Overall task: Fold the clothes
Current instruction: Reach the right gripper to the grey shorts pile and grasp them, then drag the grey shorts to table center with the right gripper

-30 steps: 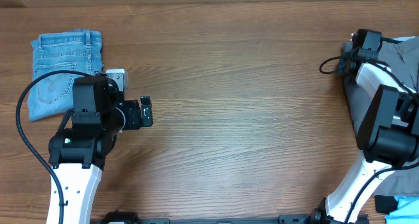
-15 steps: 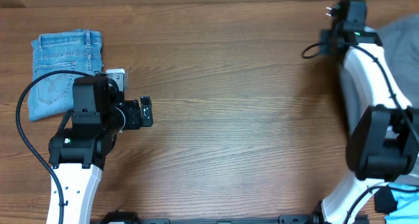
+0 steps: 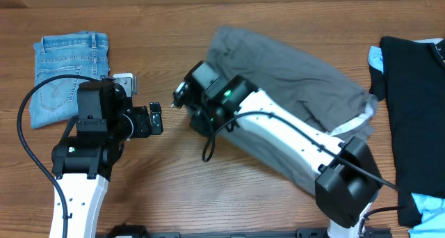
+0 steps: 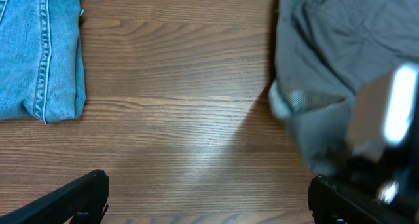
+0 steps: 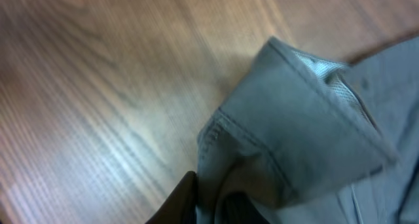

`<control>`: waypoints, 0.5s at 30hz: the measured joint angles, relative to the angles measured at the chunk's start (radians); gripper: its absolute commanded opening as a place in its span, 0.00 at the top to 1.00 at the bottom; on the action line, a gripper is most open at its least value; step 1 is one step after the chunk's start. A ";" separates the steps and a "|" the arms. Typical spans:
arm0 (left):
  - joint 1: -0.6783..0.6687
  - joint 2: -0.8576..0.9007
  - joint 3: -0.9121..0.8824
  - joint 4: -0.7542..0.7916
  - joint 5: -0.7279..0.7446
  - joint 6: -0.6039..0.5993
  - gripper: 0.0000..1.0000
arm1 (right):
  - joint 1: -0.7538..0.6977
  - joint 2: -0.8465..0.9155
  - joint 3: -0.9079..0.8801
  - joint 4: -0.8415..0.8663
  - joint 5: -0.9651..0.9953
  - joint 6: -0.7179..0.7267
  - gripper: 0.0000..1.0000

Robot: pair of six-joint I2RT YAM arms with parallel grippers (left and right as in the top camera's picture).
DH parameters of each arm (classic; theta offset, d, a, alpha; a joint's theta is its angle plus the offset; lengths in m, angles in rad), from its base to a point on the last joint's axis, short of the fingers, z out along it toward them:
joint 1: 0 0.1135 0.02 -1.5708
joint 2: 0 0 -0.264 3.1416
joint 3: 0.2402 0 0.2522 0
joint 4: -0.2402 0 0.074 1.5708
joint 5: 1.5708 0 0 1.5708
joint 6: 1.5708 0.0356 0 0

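Our right gripper [image 3: 200, 118] is clenched on the grey shorts [image 3: 292, 78], which lie rumpled across the middle of the table [image 3: 229, 196]; we should spread them flat before creasing. Our left gripper [image 3: 156, 118] hovers released, near enough to pin the waistband [image 5: 294, 60].

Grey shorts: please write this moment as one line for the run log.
right hand: shut on grey shorts | left hand: open, empty | garment state: crumpled, unfolded, mid-table | other: jeans folded, far left
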 measured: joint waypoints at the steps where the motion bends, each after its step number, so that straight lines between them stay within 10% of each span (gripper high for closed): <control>1: 0.000 0.000 0.000 0.000 0.000 0.000 0.00 | 0.023 0.000 0.000 -0.016 0.034 0.010 0.77; 4: 0.000 0.000 0.000 0.001 0.000 0.000 0.00 | 0.000 -0.022 0.000 -0.028 0.107 0.071 0.64; 6: 0.000 0.000 0.000 0.008 0.000 0.000 0.00 | -0.052 -0.089 0.000 -0.007 0.132 0.128 0.06; 15: -0.024 0.010 0.002 0.163 0.101 0.000 0.00 | -0.348 -0.459 0.011 -0.101 0.154 0.330 0.00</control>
